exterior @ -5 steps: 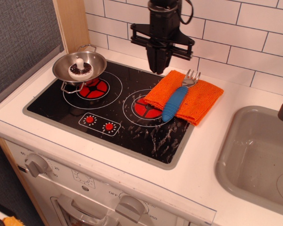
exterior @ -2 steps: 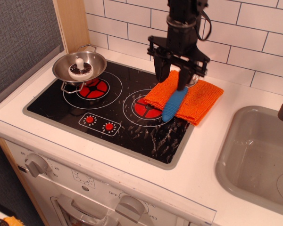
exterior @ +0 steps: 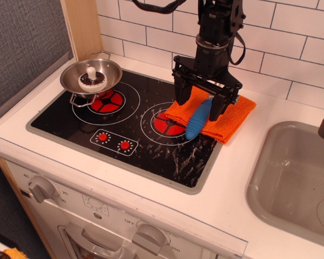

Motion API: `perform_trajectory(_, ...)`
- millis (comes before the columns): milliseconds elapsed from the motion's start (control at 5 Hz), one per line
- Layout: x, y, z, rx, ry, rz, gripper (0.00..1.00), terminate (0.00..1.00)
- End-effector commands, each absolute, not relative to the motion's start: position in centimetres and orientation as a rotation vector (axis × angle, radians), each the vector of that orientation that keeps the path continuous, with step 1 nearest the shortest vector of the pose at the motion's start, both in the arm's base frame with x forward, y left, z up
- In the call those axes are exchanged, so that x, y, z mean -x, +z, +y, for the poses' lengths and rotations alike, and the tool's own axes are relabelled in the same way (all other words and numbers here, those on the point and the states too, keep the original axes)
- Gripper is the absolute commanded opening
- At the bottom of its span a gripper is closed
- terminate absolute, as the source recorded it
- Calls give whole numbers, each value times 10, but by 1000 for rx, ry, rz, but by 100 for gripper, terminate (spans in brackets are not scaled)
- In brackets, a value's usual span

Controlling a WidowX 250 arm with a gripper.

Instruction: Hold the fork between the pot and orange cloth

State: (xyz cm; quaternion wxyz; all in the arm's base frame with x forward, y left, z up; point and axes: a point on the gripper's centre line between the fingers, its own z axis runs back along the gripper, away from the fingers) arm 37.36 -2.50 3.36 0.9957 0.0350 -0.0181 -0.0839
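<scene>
Bright, even overhead light; white glare streaks on the glossy cooktop (soft shadows); sharp focus throughout.

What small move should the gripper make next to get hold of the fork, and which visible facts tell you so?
Probably close the jaws. The gripper is low over the orange cloth with its open fingers on either side of the fork, whose blue handle lies between them on the cloth. The fork looks ungripped, and the pot stands well off to the left.
</scene>
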Motion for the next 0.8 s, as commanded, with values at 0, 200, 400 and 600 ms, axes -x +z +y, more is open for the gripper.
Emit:
perform_trajectory(0, -379, 39, -23, -84, -167, -55, 100, 0)
perform_trajectory(200, -379, 36, -23, -89, -166, -49, 100, 0)
perform_trajectory(400, -380, 34, -22, -90, -163, -46, 100, 0)
perform_trajectory(600, -380, 37, -23, -90, -171, -47, 0, 0)
